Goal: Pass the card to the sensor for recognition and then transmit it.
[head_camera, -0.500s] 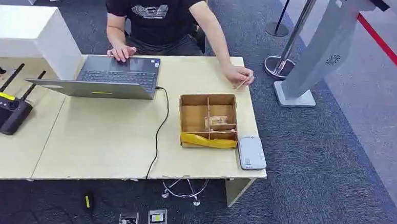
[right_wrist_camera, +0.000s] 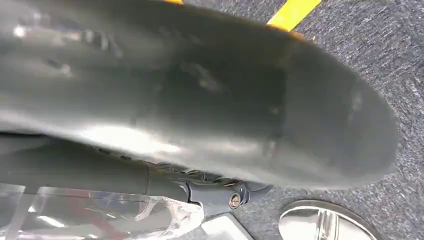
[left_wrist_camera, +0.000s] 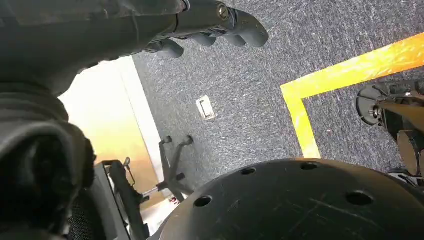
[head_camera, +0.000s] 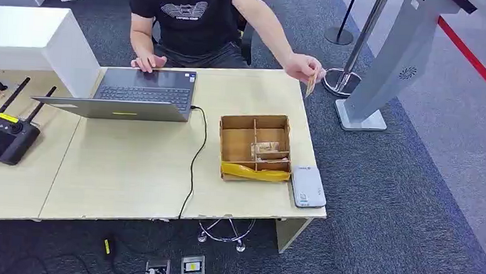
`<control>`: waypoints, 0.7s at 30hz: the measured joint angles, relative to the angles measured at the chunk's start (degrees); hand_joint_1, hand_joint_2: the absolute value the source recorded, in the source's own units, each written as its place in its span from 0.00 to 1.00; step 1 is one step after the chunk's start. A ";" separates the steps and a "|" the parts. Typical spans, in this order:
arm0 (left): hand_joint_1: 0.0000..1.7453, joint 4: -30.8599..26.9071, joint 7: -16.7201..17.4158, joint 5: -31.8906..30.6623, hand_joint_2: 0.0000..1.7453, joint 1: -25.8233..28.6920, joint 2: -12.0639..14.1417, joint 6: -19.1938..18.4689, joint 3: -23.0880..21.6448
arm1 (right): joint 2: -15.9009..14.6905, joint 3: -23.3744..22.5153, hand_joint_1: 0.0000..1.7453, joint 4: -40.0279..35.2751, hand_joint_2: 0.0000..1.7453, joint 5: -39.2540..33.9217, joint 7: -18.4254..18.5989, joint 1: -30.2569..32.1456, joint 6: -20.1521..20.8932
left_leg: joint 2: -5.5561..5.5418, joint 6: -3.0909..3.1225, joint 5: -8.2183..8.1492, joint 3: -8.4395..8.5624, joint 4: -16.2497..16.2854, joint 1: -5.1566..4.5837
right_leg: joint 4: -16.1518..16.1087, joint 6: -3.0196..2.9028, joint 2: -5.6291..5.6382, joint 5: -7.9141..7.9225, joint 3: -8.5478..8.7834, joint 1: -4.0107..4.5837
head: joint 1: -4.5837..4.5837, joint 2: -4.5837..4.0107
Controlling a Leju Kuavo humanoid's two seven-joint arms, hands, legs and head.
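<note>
One card [head_camera: 310, 85] has risen off the worktop [head_camera: 132, 169] in a person's hand [head_camera: 304, 68], offered; robot hands' state unclear.

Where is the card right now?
In the head view, the card is in the person's hand, raised off the table's far right corner, beyond the cardboard box.

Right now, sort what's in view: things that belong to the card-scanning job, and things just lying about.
For the job:
- card, held up in the person's hand
- grey sensor at the table's near right corner
- divided cardboard box beside it

Lying about:
- laptop
- black remote controller
- stanchion base
- grey kiosk stand
</note>
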 joint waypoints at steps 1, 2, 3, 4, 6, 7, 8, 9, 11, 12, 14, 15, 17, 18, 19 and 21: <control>0.00 0.00 0.00 0.05 0.00 0.00 0.00 0.00 0.00 | 0.04 0.00 0.00 0.00 1.00 -1.03 -0.70 0.00 0.00 | 0.00 0.00 0.00 0.00 0.00 0.00 | 0.00 0.00 0.00 0.00 0.00 0.00 | 0.00 0.00; 0.00 0.00 0.00 0.04 0.00 0.00 0.00 0.00 0.00 | 0.07 0.00 0.00 -0.02 1.00 -2.26 -1.97 0.00 0.00 | 0.00 0.00 0.00 0.00 0.00 0.00 | 0.00 0.00 0.00 0.00 0.00 0.00 | 0.00 0.00; 0.00 0.00 0.00 0.07 0.00 0.00 0.00 0.00 0.00 | 0.09 0.00 0.00 -0.07 1.00 -2.89 -2.70 0.00 0.00 | 0.00 0.00 0.00 0.00 0.00 0.00 | 0.00 0.00 0.00 0.00 0.00 0.00 | 0.00 0.00; 0.00 0.00 0.00 0.13 0.00 0.00 0.00 0.00 0.00 | 0.24 0.00 0.00 -0.24 1.00 -3.64 -3.75 0.00 0.00 | 0.00 0.00 0.00 0.00 0.00 0.00 | 0.00 0.00 0.00 0.00 0.00 0.00 | -0.02 0.00; 0.00 0.00 0.00 0.44 0.00 0.00 0.00 0.00 0.02 | 0.83 0.00 0.00 -1.47 1.00 -5.21 -6.63 -0.01 0.00 | 0.00 0.00 0.00 0.00 0.00 0.00 | 0.00 0.00 0.00 0.00 0.00 0.00 | 0.00 0.00; 0.00 0.00 0.00 0.50 0.00 0.00 -0.02 0.00 0.02 | 1.42 0.00 0.00 -2.81 1.00 -5.80 -8.67 -0.02 0.00 | 0.00 0.00 0.00 0.00 0.00 0.00 | 0.00 0.00 0.00 0.00 0.00 0.00 | -0.02 0.00; 0.00 0.00 0.00 0.64 0.00 0.00 -0.02 0.00 0.02 | 1.88 0.00 0.00 -3.80 1.00 -6.19 -10.49 -0.05 0.00 | 0.00 0.00 0.00 0.00 0.00 0.00 | 0.00 0.00 0.00 0.00 0.00 0.00 | 0.00 0.00; 0.00 0.00 0.00 0.79 0.00 0.00 -0.02 0.00 0.02 | 2.19 0.00 0.00 -4.86 1.00 -6.76 -12.40 -0.12 0.00 | 0.00 0.00 0.00 0.00 0.00 0.00 | 0.00 0.00 0.00 0.00 0.01 0.00 | -0.02 0.00; 0.00 0.00 -0.02 0.81 0.00 0.00 -0.09 0.00 0.02 | 3.06 0.00 0.00 -7.27 1.00 -10.97 -18.59 -0.42 0.00 | 0.00 0.00 0.00 0.00 0.00 0.00 | 0.00 0.00 0.00 0.00 0.01 0.00 | -0.02 0.00; 0.00 0.00 -0.15 0.81 0.00 0.00 -0.09 0.00 0.02 | 3.39 0.00 0.00 -8.46 1.00 -13.79 -21.68 -0.69 0.00 | 0.00 0.00 0.00 0.00 0.00 0.00 | 0.00 0.00 0.00 0.00 0.01 0.00 | 0.00 0.00; 0.00 0.00 -0.15 0.81 0.00 0.00 -0.09 0.00 0.02 | 4.32 0.02 0.00 -10.88 1.00 -19.08 -27.55 -1.17 0.00 | 0.00 0.00 0.00 0.02 0.00 0.00 | 0.00 0.00 0.00 0.01 0.02 0.00 | -0.02 0.00; 0.00 0.00 -0.13 0.79 0.00 0.00 -0.11 0.00 0.02 | 4.66 0.02 0.00 -11.68 1.00 -19.77 -28.58 -1.29 0.00 | 0.00 0.00 0.00 0.03 0.00 0.00 | 0.00 0.00 0.00 0.01 0.03 0.00 | 0.04 0.00; 0.00 0.00 0.09 0.85 0.00 0.00 -0.11 0.00 0.02 | 6.95 0.85 0.00 -16.73 1.00 -21.73 -28.56 -1.00 0.39 | -0.01 0.00 0.00 0.08 0.00 0.00 | -0.01 0.00 -0.01 0.00 0.04 0.01 | 0.00 0.00; 0.00 0.00 0.09 0.92 0.00 -0.01 -0.09 0.00 0.02 | 7.89 1.82 0.00 -19.27 1.00 -22.63 -27.32 -0.29 0.50 | -0.01 0.00 0.00 0.11 0.01 -0.01 | -0.02 0.00 0.00 0.00 0.03 0.00 | 0.00 0.00; 0.00 0.00 0.09 0.94 0.00 -0.01 -0.07 0.00 0.02 | 8.72 3.55 0.00 -22.00 1.00 -24.13 -25.46 1.13 0.46 | -0.02 0.01 -0.01 0.13 0.01 -0.02 | -0.04 0.00 -0.01 -0.01 0.04 0.00 | -0.04 0.00; 0.00 0.00 0.09 0.90 0.00 0.00 -0.07 0.00 0.02 | 9.42 9.64 0.00 -27.78 1.00 -29.43 -20.18 5.46 0.15 | -0.23 0.06 -0.05 0.13 0.01 -0.09 | -0.03 0.02 -0.14 -0.18 0.19 -0.06 | 0.05 0.00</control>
